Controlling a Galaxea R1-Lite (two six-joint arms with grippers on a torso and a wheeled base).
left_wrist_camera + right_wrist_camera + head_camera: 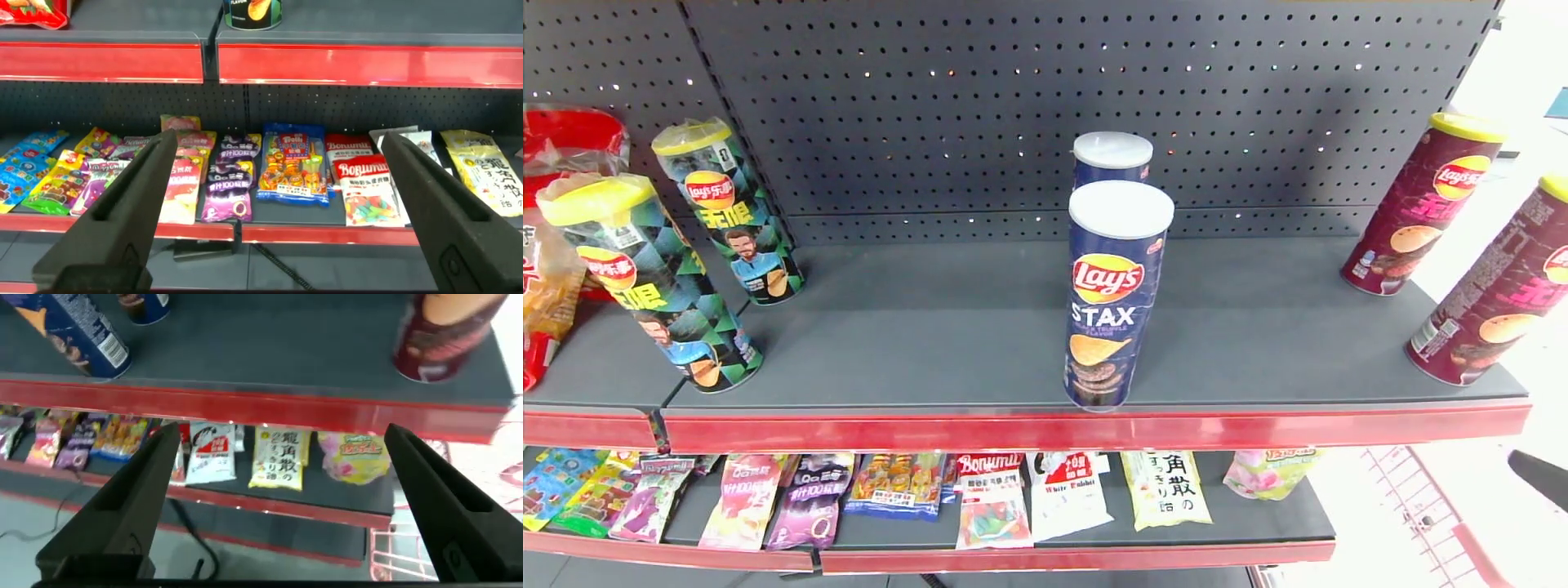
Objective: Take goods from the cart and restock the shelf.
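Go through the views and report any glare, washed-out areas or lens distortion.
Head view: right of the maroon cans all is blown white; they and the green cans lean outward, wide-angle distortion; light specks pierce the pegboard. Right wrist view: white wash beyond the end of the shelf. Left wrist view: snack packets evenly lit, no glare.

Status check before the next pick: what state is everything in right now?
Front blue can: upright, lid on.
Rear blue can: upright, lid on.
Green cans: both standing, lidded.
Maroon cans: both standing, lidded.
Snack bags: standing on lower shelf.
Left gripper: open, empty.
Right gripper: open, empty.
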